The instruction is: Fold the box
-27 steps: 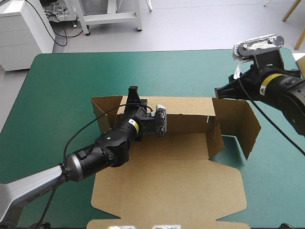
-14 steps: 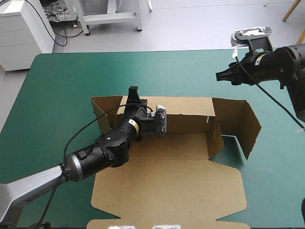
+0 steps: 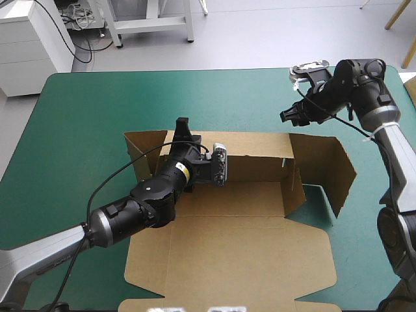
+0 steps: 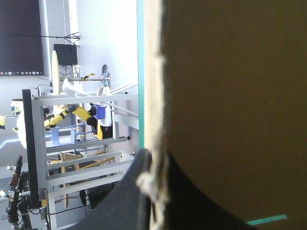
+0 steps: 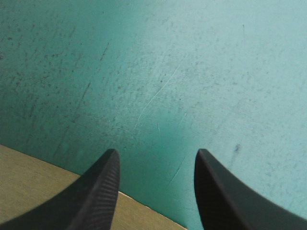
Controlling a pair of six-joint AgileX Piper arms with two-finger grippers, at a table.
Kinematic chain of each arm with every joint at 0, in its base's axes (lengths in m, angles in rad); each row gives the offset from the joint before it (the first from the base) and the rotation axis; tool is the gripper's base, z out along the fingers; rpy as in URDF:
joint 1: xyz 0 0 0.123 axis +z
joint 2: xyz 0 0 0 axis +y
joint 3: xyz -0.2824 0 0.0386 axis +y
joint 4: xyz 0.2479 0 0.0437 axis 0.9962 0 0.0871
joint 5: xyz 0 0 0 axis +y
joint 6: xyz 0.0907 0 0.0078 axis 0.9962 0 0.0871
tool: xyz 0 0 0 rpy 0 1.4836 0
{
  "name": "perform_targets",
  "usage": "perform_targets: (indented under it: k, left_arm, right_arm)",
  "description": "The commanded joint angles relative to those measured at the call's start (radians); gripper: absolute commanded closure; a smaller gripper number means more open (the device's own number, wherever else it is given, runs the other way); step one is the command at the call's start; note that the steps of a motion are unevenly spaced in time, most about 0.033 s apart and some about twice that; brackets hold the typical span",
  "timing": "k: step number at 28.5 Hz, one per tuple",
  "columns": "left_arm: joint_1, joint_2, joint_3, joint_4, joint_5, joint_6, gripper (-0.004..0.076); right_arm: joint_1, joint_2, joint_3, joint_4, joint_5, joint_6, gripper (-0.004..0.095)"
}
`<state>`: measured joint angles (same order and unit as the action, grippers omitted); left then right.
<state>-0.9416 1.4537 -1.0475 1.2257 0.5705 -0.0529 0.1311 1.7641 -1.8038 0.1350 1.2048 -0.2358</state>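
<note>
High view: loose flap lies nearward of the free right claw

Subject is a brown cut-board box point(image 3: 227, 260), mid-bench on the teal-green cover point(image 3: 84, 117), reaching to the near edge. Its far wall point(image 3: 253, 162) is raised, long axis running left to right. The right-end flap point(image 3: 325, 166) stands upright and splays outward. The lid panel lies flat at the near edge.

Robot's left claw point(image 3: 181, 125) is clamped on the far wall's top edge near its left end; the left wrist view shows board pinched between the black fingers point(image 4: 129, 201). Robot's right claw point(image 3: 289, 116) is spread apart and empty, hovering just beyond the box's far right corner.

Judgement: the right arm is nearer the loose flap, which lies lower and nearward of it, so a descent seems called for.
</note>
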Motion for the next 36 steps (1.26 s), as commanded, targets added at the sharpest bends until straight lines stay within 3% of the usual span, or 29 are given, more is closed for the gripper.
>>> perform_targets:
  k: [1, 24, 36]
  left_arm:
    - [-0.006, -0.028, -0.016, -0.01, -0.033, -0.014, 0.0731]
    - [-0.006, -0.028, -0.016, -0.011, -0.031, -0.014, 0.0731]
    - [-0.006, -0.028, -0.016, -0.014, -0.031, -0.014, 0.0731]
  right_arm:
    - [-0.008, -0.049, -0.032, 0.024, -0.035, -0.021, 0.0466]
    - [-0.006, -0.178, 0.122, 0.008, -0.033, -0.033, 0.0466]
    - [-0.006, -0.261, 0.31, 0.041, -0.035, -0.062, 0.0466]
